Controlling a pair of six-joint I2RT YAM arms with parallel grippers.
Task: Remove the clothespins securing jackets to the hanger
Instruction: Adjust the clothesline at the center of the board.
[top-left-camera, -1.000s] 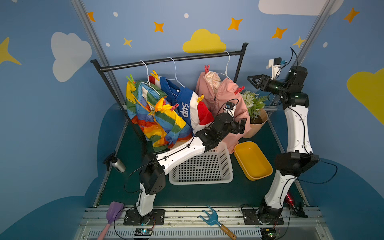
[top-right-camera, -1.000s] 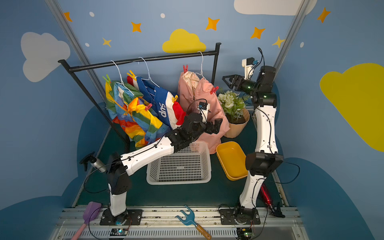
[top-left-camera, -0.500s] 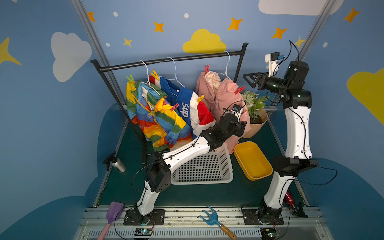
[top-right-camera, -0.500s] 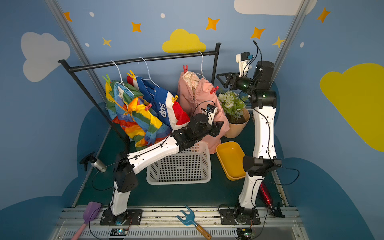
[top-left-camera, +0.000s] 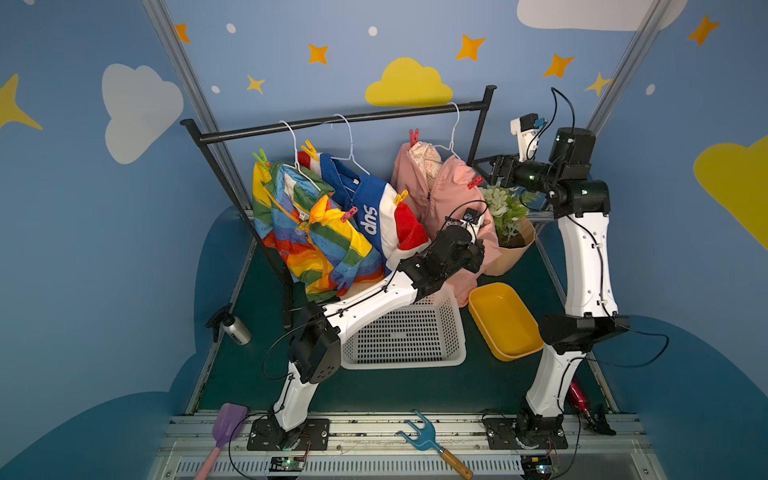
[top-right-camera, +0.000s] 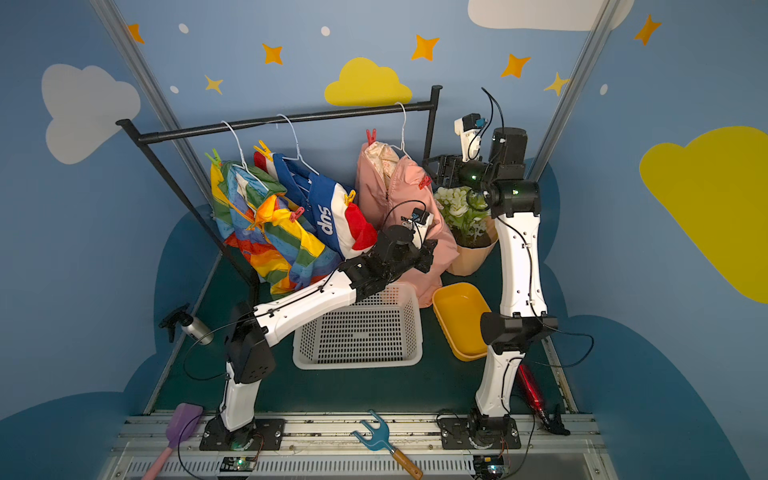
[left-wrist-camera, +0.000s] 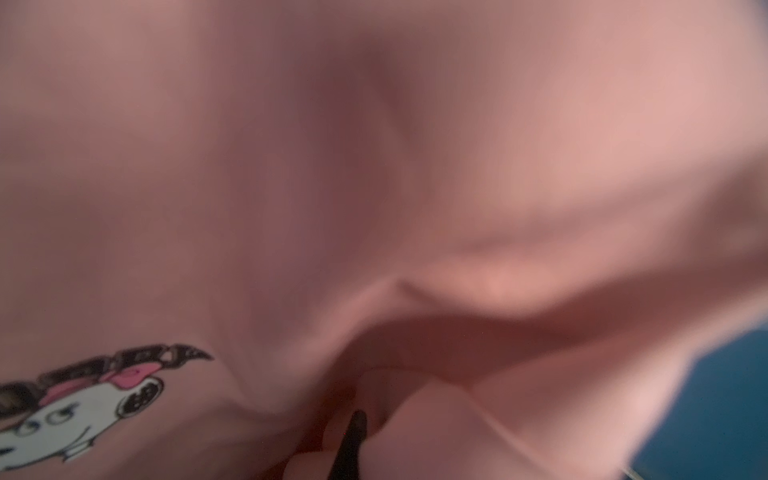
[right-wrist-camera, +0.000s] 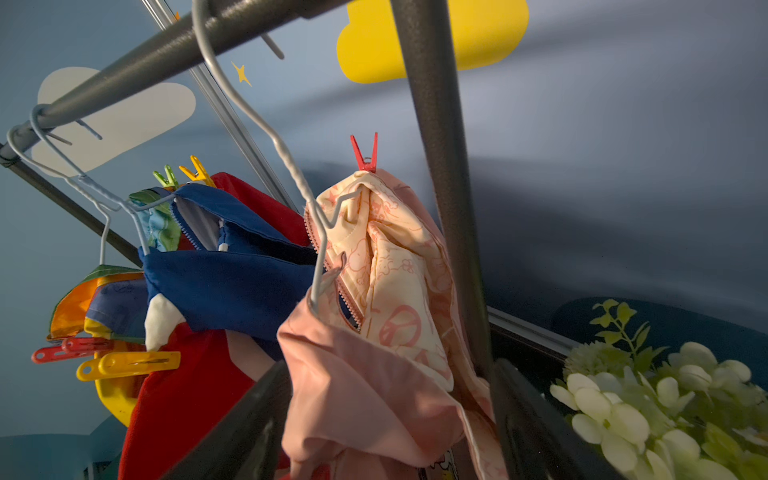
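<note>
1. Right gripper (right-wrist-camera: 392, 361): jaws wide apart, shoulder of the pink jacket (top-left-camera: 451, 187) between them.
2. Red clothespin (top-left-camera: 475, 182): clipped on that shoulder, just beside the jaws, long axis slanting up toward them.
3. Left gripper (left-wrist-camera: 353, 415): closed on a low fold of the same jacket, well apart from that clothespin.
4. Nearer arm, by judgement: right.

The left arm (top-left-camera: 365, 303) and right arm (top-left-camera: 582, 257) share glossy white link shells dotted with small screws, joined by matte black joint housings. Thin black cables (top-left-camera: 568, 104) loop along each. Black base plates (top-left-camera: 266, 436) carry silver bolts. A white camera mount (top-left-camera: 524, 129) tops the black right end effector (top-left-camera: 482, 168).
</note>
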